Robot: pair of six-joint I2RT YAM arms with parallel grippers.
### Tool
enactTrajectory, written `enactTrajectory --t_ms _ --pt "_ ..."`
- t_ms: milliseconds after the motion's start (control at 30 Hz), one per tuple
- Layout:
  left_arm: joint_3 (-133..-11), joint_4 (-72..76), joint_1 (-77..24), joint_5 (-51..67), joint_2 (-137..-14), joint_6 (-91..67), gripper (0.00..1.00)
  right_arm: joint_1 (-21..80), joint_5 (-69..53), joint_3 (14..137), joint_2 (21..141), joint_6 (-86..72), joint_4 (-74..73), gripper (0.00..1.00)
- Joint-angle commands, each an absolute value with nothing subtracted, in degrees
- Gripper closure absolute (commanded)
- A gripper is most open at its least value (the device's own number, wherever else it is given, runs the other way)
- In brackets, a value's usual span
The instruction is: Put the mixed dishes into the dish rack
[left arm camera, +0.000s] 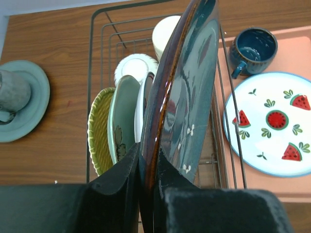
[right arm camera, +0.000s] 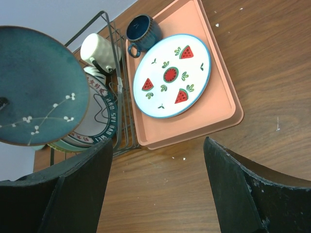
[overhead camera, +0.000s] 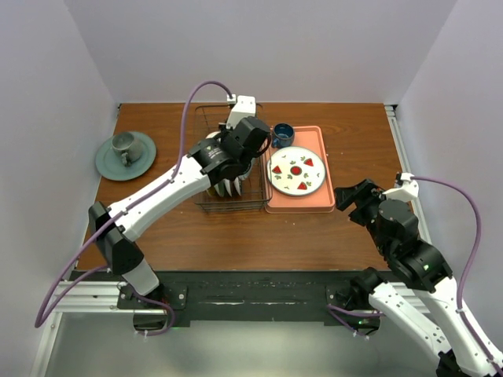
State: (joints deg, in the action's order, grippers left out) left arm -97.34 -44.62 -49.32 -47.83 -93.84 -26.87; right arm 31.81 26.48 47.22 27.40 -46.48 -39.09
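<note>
The teal plate (left arm camera: 189,87) you are carrying stands on edge over the right side of the rack (left arm camera: 112,41). Its rim line runs near to far, along the rack's length, and its blossom-painted face is turned right, toward the tray (right arm camera: 221,104). Your left gripper (left arm camera: 146,160) pinches the plate's near rim, jaws narrow, one finger on each face. The plate's lower edge is hidden behind those fingers, so you cannot tell whether it touches the wires.

Just left of it in the rack, three more dishes stand on edge the same way:
- a patterned plate (right arm camera: 99,121) next to it
- then the mint plate (left arm camera: 124,116)
- the yellow plate (left arm camera: 99,131) furthest left

Beyond them sit a bowl (left arm camera: 136,68) and, at the far end, the cream mug (left arm camera: 165,31).

On the tray just right of the rack lie the fruit plate (right arm camera: 172,75) and, at the far left corner, a blue mug (right arm camera: 141,29). Well left of the rack, a grey cup (overhead camera: 123,147) sits on its saucer (overhead camera: 145,161).

Your right gripper (right arm camera: 156,143) hangs over bare table (overhead camera: 314,236) near the tray's near right corner, jaws wide with nothing between them.
</note>
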Motion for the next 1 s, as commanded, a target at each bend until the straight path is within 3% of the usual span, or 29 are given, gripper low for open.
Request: enactTrajectory --t_ms 0,967 --pt "-103.62 -41.39 -49.57 -59.93 -94.30 -30.05 1.00 31.82 28.39 46.49 28.12 -47.46 -37.62 0.21" --pt "-117.60 -65.13 -51.06 -73.13 -111.18 -42.80 1.00 31.82 28.65 45.00 28.21 -47.72 -37.88 0.21"
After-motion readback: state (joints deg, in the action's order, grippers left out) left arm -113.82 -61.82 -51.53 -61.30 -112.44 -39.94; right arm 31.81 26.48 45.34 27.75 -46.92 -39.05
